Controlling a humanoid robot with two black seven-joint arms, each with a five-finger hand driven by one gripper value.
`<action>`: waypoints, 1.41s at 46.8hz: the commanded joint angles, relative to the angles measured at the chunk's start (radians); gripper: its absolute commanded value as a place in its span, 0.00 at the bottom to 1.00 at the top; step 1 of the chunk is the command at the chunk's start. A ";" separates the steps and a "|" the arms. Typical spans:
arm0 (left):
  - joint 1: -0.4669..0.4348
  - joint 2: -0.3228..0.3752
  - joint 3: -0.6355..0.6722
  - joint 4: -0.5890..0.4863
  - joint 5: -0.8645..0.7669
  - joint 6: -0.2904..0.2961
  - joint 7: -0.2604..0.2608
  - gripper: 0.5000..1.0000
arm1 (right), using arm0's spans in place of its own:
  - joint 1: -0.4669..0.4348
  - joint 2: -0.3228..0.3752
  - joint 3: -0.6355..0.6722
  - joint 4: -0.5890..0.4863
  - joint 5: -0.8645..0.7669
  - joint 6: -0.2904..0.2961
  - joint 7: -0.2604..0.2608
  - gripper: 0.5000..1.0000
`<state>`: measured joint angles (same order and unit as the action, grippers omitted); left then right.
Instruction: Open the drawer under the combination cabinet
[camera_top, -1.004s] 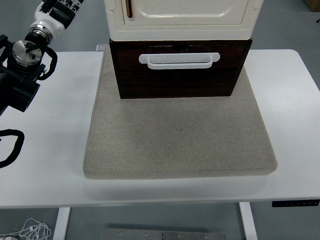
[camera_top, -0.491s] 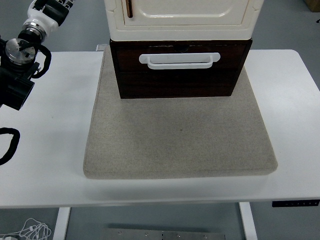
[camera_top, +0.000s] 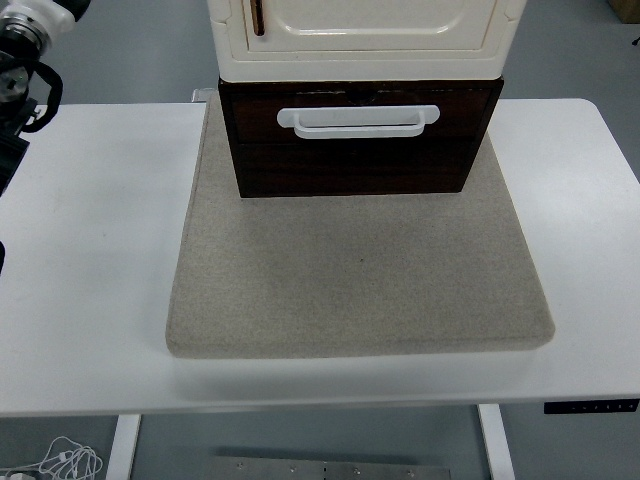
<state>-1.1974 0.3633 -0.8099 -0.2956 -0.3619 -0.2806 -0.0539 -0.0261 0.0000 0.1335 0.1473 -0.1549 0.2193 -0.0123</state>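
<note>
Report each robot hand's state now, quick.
Left robot hand: out of frame; only the left arm shows at the top-left corner, so it cannot be told.
Right robot hand: not in view.
The drawer handle is ungrasped.

Drawer (camera_top: 355, 140) looked dark-stained wood, dull sheen; handle (camera_top: 358, 119) smooth white plastic. Cabinet (camera_top: 360, 35) glossy cream. Mat (camera_top: 355, 275) matt grey felt-like cloth. Table (camera_top: 90, 250) smooth white.
</note>
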 joint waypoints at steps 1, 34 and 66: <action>-0.027 0.025 0.000 0.000 0.012 0.000 0.000 1.00 | 0.000 0.000 0.000 0.000 0.000 0.000 0.000 0.85; -0.361 0.244 0.012 -0.293 0.279 -0.002 0.002 1.00 | 0.000 0.000 0.000 0.000 0.000 0.000 0.000 0.85; -0.448 0.295 0.233 -0.999 0.439 0.104 0.020 1.00 | 0.000 0.000 0.000 0.000 0.000 0.000 0.000 0.85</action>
<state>-1.6246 0.6448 -0.6345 -1.2496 0.0769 -0.1758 -0.0335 -0.0261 0.0000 0.1331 0.1473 -0.1549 0.2194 -0.0121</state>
